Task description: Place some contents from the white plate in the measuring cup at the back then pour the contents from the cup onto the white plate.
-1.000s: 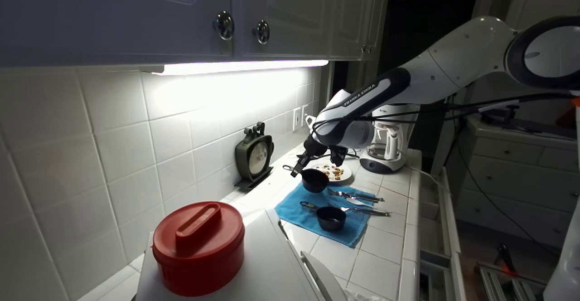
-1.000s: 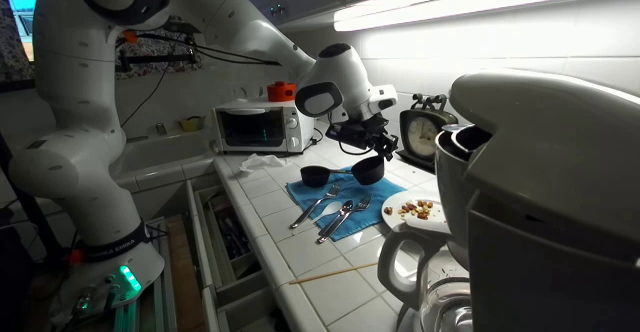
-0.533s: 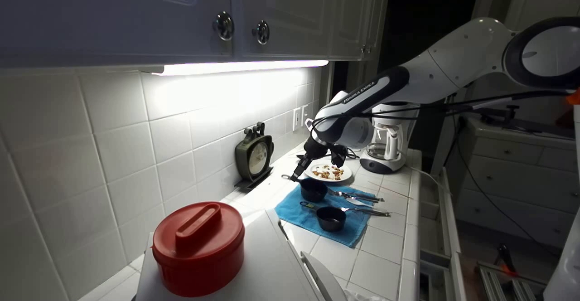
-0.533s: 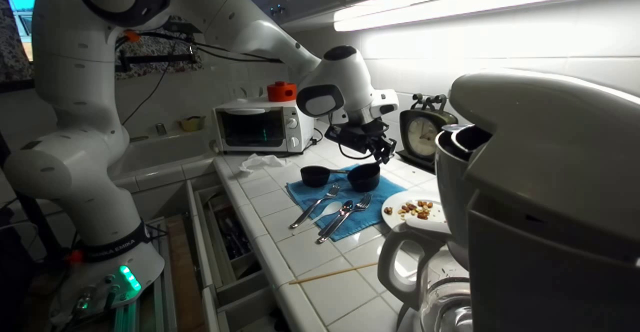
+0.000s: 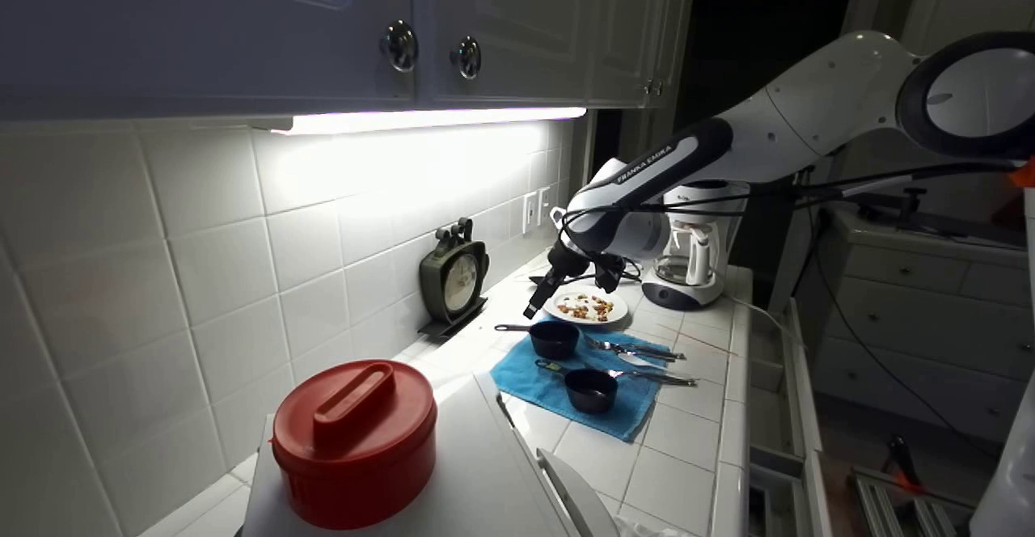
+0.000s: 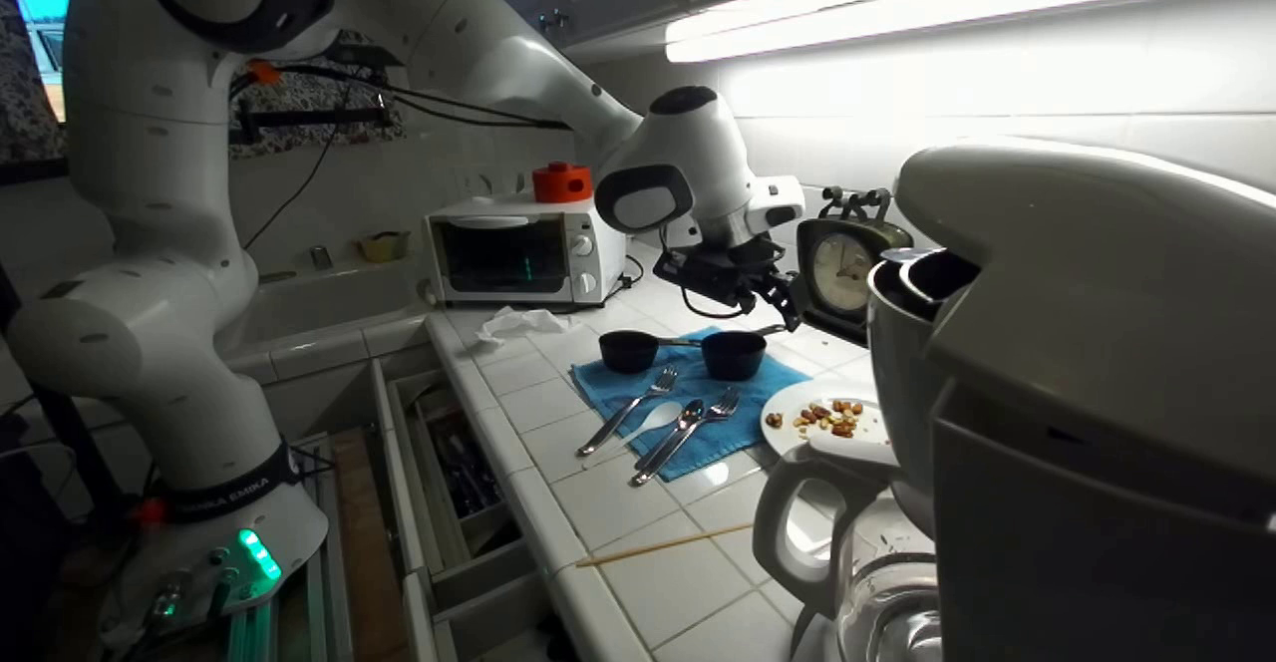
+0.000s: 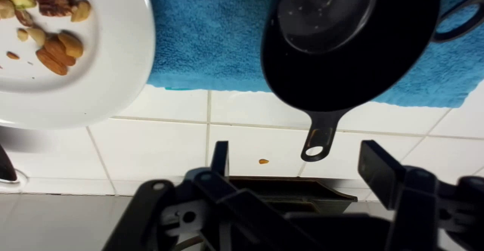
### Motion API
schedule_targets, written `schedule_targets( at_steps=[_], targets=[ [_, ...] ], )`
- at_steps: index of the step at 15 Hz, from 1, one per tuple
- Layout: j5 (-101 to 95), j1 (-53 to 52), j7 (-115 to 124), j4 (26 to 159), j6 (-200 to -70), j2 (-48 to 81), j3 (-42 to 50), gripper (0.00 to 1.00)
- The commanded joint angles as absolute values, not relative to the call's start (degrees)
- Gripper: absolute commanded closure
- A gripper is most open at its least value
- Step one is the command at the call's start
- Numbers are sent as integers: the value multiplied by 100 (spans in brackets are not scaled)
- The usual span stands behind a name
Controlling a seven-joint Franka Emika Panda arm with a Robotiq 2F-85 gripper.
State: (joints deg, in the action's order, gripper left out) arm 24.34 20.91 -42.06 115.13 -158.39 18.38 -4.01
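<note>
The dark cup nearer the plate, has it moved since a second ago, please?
Yes, downward: in both exterior views the cup has come to rest on the blue towel.

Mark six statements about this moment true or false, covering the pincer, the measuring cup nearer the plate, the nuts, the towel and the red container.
1. The pincer stands open. True.
2. The black measuring cup nearer the white plate rests on the blue towel. True.
3. Nothing lies on that plate. False: mixed nuts lie on it.
4. Nuts fill that measuring cup. False: the part of its floor that shows holds only tiny specks.
5. A red lidded container sits on a toaster oven. True.
6. No cutlery touches the towel. False: two forks lie partly on it.
</note>
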Motion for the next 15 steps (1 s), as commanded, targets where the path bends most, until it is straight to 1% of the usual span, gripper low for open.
schedule_targets(
  at_steps=[1, 3, 5, 10, 15],
  targets=[
    [1778, 1824, -3613, 11688, -15880, 1516, 27, 0],
    [776, 1497, -2744, 11707, -15465, 1374, 585, 0],
    [166, 1405, -2289, 11629, -15043, 1286, 772, 0],
    [314, 1468, -2442, 11632, -14451, 1023, 674, 0],
    [527, 1479, -2741, 11768, -14422, 765, 612, 0]
  ],
)
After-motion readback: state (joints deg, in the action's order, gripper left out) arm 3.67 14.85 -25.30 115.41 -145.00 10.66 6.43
